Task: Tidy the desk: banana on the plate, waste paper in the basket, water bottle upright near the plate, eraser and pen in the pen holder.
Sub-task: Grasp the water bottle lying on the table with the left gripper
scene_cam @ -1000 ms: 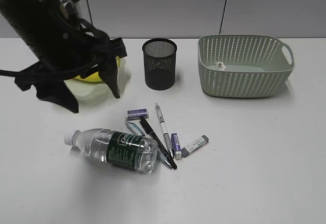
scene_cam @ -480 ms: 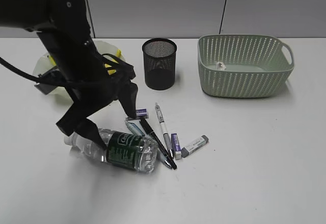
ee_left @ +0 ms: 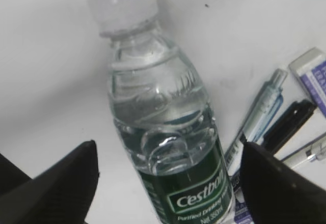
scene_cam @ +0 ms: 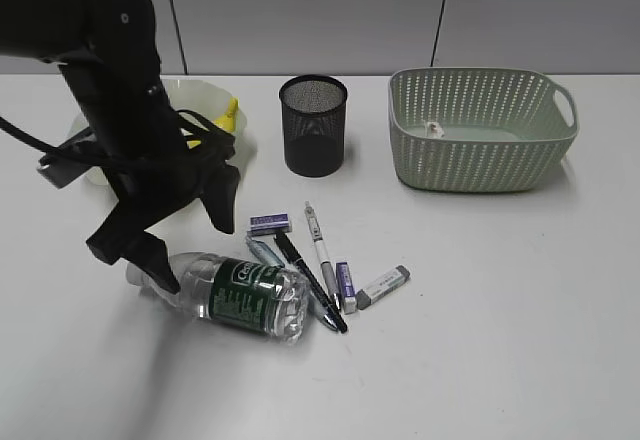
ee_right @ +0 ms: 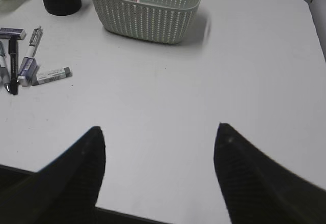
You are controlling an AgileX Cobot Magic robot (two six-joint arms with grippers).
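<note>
Water bottle (scene_cam: pixel 235 295) lying on side on desk (scene_cam: pixel 480 340), not yet stood up
Left tool (scene_cam: pixel 185 245) spread wide, astride bottle neck, unclamped
Right tool (ee_right: pixel 158 175) apart, empty
Pens (scene_cam: pixel 310 280), erasers (scene_cam: pixel 383 286) loose beside bottle, undone
Pen holder (scene_cam: pixel 313 125) unfilled
Banana (scene_cam: pixel 226 117) on plate (scene_cam: pixel 175 95), paper (scene_cam: pixel 432 129) in basket (scene_cam: pixel 480 130): done

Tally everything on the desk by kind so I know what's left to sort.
water bottle: 1
pens: 3
erasers: 3
pen holder: 1
basket: 1
plate: 1
banana: 1
waste paper: 1
total: 12
</note>
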